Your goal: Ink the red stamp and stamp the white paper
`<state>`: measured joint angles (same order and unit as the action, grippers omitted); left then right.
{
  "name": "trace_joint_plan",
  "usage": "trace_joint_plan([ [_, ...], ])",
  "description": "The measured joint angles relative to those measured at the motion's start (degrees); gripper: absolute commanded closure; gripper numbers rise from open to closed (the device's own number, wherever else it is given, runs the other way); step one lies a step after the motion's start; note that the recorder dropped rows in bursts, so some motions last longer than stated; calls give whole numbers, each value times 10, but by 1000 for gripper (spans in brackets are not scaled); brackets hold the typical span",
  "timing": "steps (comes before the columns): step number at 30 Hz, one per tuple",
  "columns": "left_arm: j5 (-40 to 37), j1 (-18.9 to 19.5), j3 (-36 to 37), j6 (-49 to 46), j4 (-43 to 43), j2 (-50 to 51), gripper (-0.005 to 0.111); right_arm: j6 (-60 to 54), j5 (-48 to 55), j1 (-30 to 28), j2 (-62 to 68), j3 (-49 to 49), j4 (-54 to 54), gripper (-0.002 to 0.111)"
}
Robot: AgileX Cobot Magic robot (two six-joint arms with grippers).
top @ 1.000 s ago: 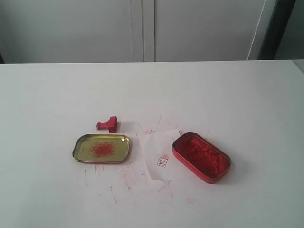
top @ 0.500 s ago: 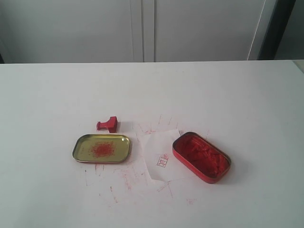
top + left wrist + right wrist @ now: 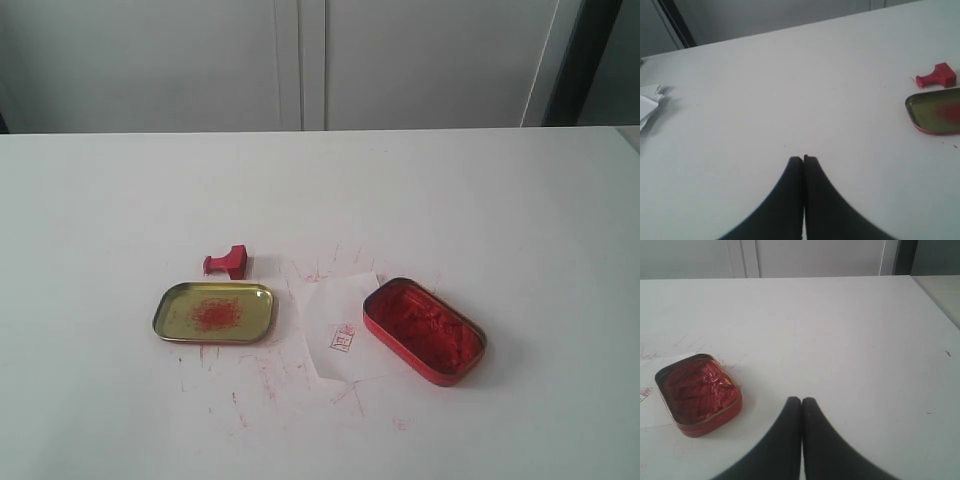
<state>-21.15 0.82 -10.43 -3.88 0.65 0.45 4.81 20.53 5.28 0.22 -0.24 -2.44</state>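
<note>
Nothing moved: red stamp (image 3: 227, 263) lies sideways, handle leftward.

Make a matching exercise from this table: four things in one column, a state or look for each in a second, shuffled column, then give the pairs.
Things:
1. red stamp
2. white paper
3. gold tray
4. red tin

States:
A. full of red paste
B. lying on its side
C. red smear in its middle
D. bears a small square red imprint

Pairs: 1-B; 2-D; 3-C; 4-A
</note>
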Motion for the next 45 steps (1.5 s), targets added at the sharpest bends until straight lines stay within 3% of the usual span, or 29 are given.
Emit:
trace_joint_plan([
  [19,46,0,93,70,2,-2,107,0,0,0,0,0,0,108],
  [45,61,0,101,78,4,-2,107,0,0,0,0,0,0,108],
])
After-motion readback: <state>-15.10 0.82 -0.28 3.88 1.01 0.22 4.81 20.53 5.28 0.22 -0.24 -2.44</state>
